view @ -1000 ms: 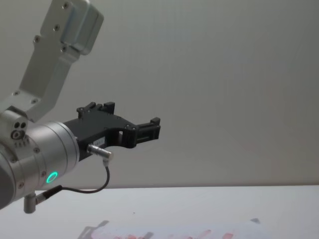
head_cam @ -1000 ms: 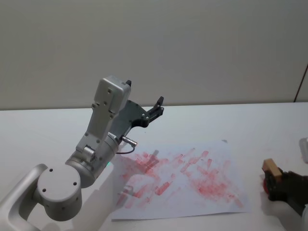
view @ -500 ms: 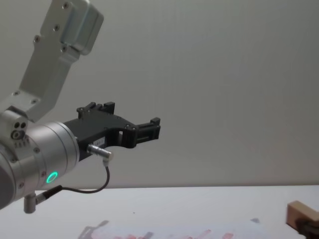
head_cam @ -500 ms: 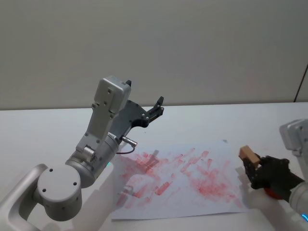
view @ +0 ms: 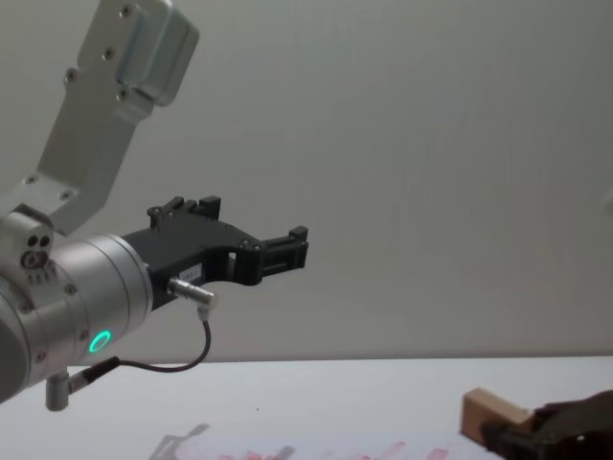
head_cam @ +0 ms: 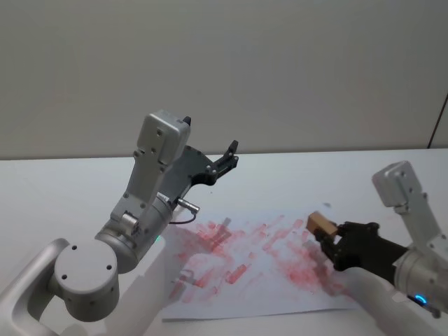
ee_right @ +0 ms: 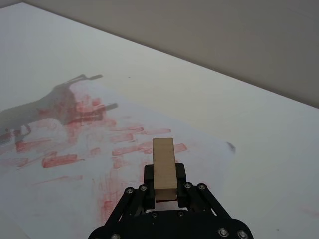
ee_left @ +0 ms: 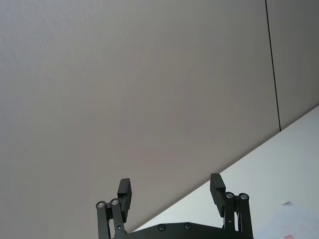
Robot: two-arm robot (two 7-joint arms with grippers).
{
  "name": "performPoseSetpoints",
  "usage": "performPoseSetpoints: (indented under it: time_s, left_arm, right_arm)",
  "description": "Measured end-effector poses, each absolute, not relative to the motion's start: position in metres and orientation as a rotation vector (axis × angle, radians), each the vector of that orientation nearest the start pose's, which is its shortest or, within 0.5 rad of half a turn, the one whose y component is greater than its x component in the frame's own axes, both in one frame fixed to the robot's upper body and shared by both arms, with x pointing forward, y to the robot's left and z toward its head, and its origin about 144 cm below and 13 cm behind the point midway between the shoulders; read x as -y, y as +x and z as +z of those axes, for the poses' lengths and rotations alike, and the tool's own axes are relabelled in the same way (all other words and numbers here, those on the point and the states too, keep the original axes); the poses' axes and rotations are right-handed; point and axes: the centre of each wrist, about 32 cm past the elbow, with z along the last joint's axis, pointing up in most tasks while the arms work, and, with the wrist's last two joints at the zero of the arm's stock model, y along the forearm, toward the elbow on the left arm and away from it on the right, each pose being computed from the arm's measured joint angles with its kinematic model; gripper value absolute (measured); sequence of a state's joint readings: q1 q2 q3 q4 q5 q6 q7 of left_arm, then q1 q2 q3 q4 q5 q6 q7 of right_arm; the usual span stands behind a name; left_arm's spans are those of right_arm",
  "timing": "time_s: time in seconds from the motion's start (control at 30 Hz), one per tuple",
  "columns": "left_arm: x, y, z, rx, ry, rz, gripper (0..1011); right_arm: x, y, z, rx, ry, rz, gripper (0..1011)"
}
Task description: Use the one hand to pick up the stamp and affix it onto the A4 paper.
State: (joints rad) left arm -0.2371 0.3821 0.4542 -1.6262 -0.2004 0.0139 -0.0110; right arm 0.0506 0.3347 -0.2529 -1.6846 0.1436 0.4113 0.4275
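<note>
My right gripper (head_cam: 330,239) is shut on the stamp (head_cam: 321,225), a light tan wooden block, and holds it above the right part of the A4 paper (head_cam: 231,280). The right wrist view has the stamp (ee_right: 164,169) clamped between the black fingers, with the white sheet (ee_right: 60,164) and its red ink smudges below. In the chest view the stamp (view: 490,417) and right gripper (view: 522,439) enter at the lower right. My left gripper (head_cam: 227,159) hangs raised and open above the table behind the paper; its fingers (ee_left: 124,194) stand apart with nothing between them.
The white table (head_cam: 63,189) stretches around the paper. My left arm's silver links (head_cam: 150,182) rise over the sheet's left side and cast a shadow (ee_right: 55,104) on it. A plain wall stands behind.
My right gripper has carried the stamp leftwards from the table's right edge to over the paper's right part. The left arm has not moved.
</note>
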Motion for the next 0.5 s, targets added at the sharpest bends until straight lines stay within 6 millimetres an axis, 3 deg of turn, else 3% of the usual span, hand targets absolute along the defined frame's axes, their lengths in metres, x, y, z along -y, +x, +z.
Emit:
performPoseSetpoints:
  time_s: [0.5]
  left_arm:
    - [-0.198,0.492,1.204,0.268,0.061,1.124,1001]
  right_arm:
    - [0.231,0.499,1.165,-0.248,-0.455,-0.689,217]
